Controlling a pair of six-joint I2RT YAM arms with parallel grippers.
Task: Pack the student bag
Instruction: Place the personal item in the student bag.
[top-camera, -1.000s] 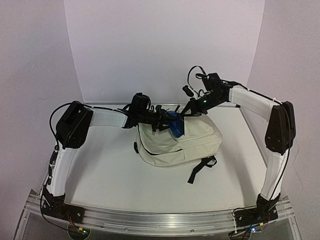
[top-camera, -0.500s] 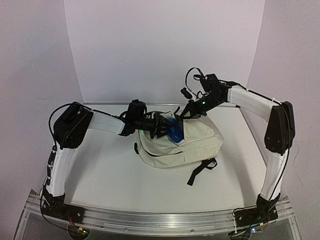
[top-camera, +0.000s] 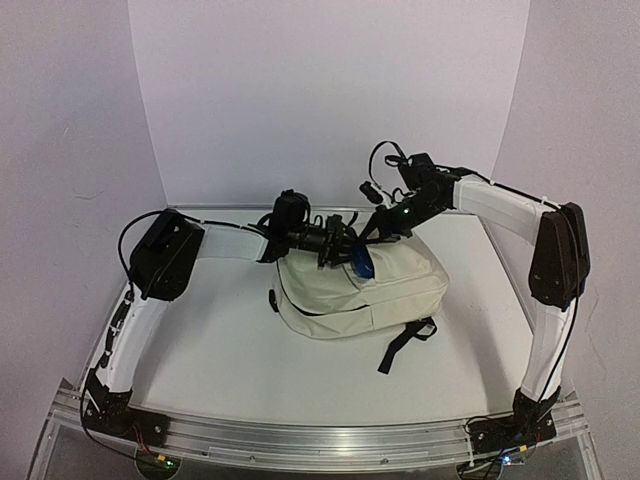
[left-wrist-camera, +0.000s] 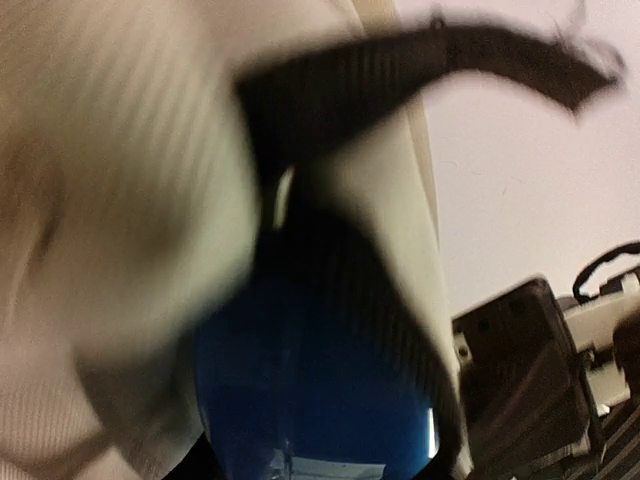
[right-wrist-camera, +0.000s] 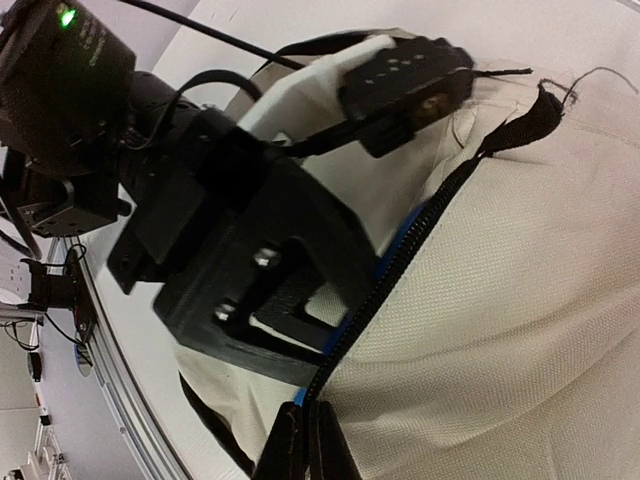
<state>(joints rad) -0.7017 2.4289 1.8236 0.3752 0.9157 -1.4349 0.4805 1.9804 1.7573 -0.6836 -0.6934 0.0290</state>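
Observation:
The cream student bag lies at the middle back of the table with its black zipper mouth facing the far left. My left gripper is at that mouth, shut on a blue pencil case that sits partly inside the bag. In the left wrist view the blue case fills the bottom, with cream bag fabric pressing over it. My right gripper is shut on the bag's zipper edge and holds it up beside the left gripper. Only a blue sliver of the case shows there.
A black strap trails from the bag toward the near right of the white table. An aluminium rail runs along the near edge with both arm bases. White walls close in the back and sides.
The left arm has pushed to the right, carrying the blue pencil case deeper into the bag's mouth, so less blue shows. The right gripper has kept its hold on the zipper edge.

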